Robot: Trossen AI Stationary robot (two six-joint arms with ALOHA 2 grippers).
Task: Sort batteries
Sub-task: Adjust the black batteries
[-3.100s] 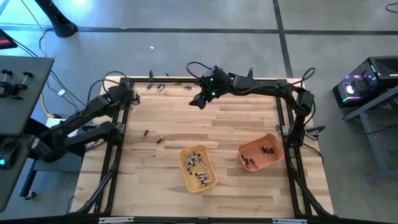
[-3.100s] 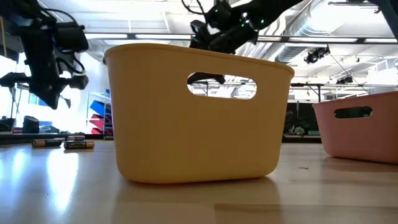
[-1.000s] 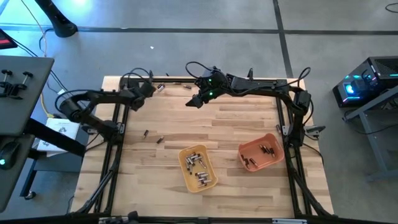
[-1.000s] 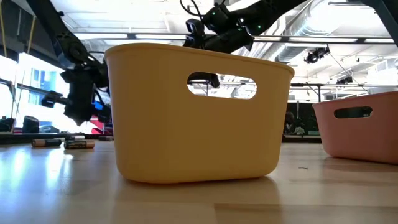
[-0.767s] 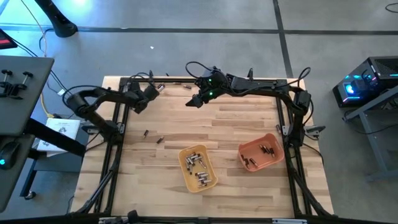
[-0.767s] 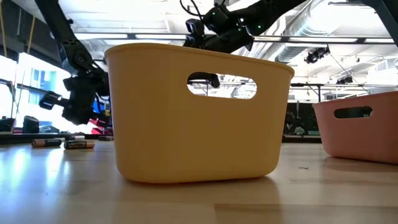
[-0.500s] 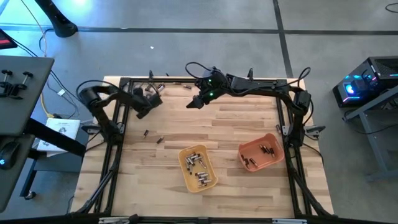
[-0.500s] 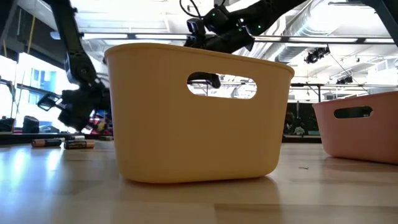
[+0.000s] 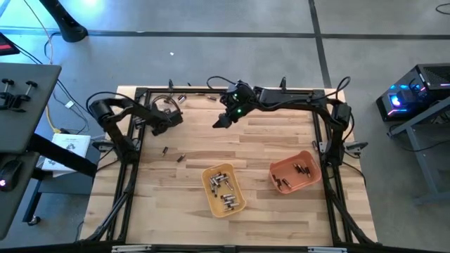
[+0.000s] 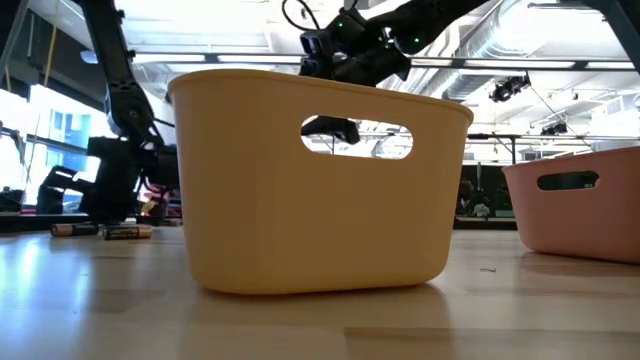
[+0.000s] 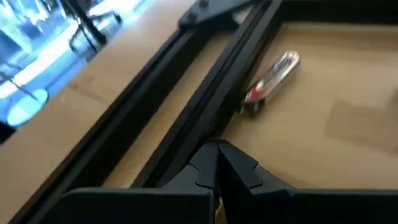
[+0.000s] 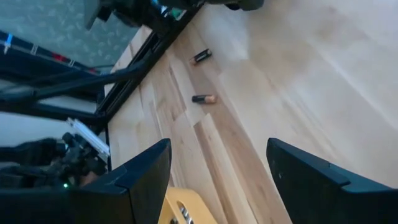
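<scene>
Loose batteries lie on the wooden table: a silvery one with a red end (image 11: 272,77) beside the black frame rail, just ahead of my left gripper (image 11: 217,155), and two dark ones (image 9: 164,150), (image 9: 181,157) nearer the front. My left gripper (image 9: 171,118) is shut and empty, low over the far left of the table. My right gripper (image 9: 219,121) hangs open and empty above the far middle. In the right wrist view the two dark batteries (image 12: 200,56), (image 12: 204,98) lie well beyond its fingers.
A yellow tray (image 9: 211,200) and an orange tray (image 9: 313,176) stand near the front, each holding several batteries. More batteries lie along the far edge (image 9: 211,98). The black frame rail (image 11: 205,93) runs round the table. Bare wood lies between the grippers and the trays.
My left gripper has come down from the far left corner toward the table top and a little toward the near edge, rolling about its own axis as it went. It has stayed shut. The arm's elbow has swung in to the right.
</scene>
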